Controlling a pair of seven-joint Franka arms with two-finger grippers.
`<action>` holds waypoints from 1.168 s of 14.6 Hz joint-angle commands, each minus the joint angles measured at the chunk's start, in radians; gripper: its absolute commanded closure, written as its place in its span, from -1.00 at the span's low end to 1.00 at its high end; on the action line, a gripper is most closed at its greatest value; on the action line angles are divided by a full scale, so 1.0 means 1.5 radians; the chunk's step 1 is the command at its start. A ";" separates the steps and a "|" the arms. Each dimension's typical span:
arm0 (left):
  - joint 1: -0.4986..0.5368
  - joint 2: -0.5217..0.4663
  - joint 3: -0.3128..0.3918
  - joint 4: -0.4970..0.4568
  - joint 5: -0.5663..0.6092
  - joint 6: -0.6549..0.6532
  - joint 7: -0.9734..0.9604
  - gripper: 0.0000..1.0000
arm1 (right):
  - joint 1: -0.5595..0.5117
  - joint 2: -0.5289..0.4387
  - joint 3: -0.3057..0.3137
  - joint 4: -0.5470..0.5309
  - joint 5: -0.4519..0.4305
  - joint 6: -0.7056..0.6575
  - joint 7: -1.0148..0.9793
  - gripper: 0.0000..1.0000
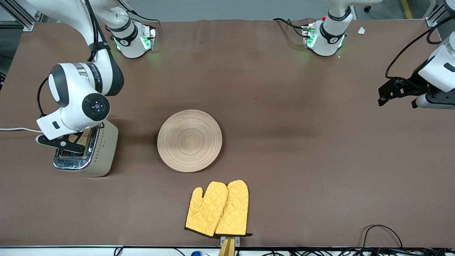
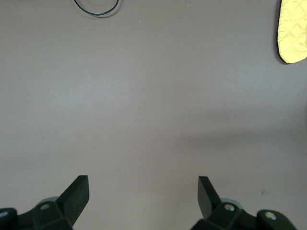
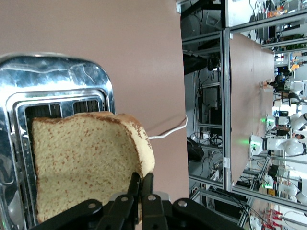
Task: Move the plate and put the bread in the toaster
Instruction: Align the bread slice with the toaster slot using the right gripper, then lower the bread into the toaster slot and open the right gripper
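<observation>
Your right gripper is clenched on the edge of the bread, holding it over the toaster at the right arm's end. Your left gripper waits released over bare table. The plate sits mid-table.

A robotics laboratory: aluminium-frame racks hung with cables, more white robot arms at benches, and a brown-covered tabletop carrying two arms.
</observation>
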 commanded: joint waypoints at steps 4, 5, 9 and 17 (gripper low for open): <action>-0.004 0.003 0.001 0.012 0.009 -0.006 -0.013 -1.00 | -0.016 -0.010 0.006 -0.017 -0.031 0.033 0.016 0.99; -0.004 0.003 0.001 0.012 0.009 -0.006 -0.013 -1.00 | -0.015 -0.009 0.006 -0.017 -0.031 0.033 0.021 0.99; -0.004 0.003 0.001 0.013 0.009 -0.006 -0.012 -1.00 | -0.005 0.013 0.008 -0.021 -0.028 0.030 0.080 0.99; -0.004 0.003 0.001 0.012 0.009 -0.006 -0.014 -1.00 | 0.000 0.049 0.010 -0.026 0.002 0.035 0.113 0.97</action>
